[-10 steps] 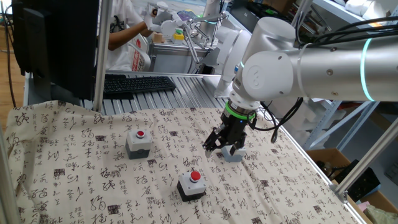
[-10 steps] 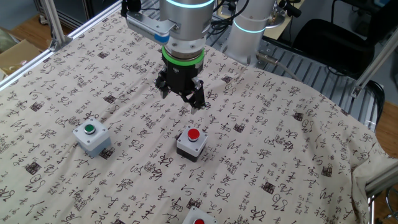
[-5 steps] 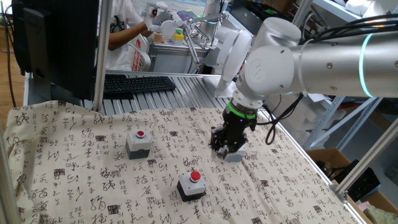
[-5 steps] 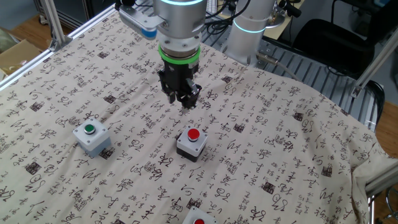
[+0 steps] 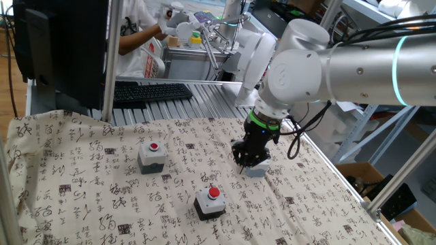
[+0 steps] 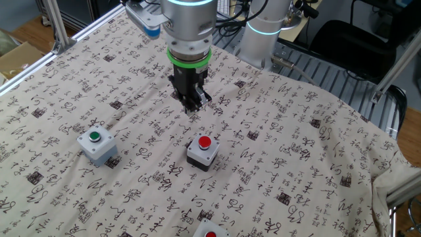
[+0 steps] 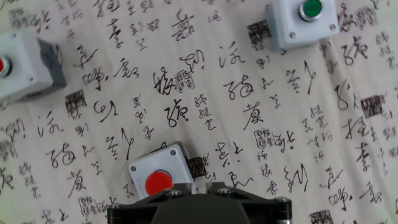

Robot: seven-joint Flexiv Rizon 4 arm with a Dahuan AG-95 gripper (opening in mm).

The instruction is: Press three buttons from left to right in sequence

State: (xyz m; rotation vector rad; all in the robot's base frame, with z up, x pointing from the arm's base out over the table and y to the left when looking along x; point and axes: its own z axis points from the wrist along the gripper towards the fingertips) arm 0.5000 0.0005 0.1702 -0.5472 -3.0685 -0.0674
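Overhead, the silver robot arm's black two-finger gripper (image 6: 191,104) hangs above the beige cloth printed with black calligraphy (image 6: 296,151), its tips pointing down and holding nothing; the fingers are nearly closed. In the other fixed view the black-and-white square box with the large red dome button (image 6: 202,151) sits just in front of the gripper, apart from it, while the light grey square box with the green button (image 6: 96,144) rests well to the side and the grey box with the small red button (image 6: 208,231) shows only partly at the bottom edge. In one fixed view the gripper (image 5: 246,156) hides most of the green-button box, with the grey box (image 5: 152,156) and the dome box (image 5: 210,201) lying clear. A black keyboard (image 5: 151,91) lies beyond the cloth.
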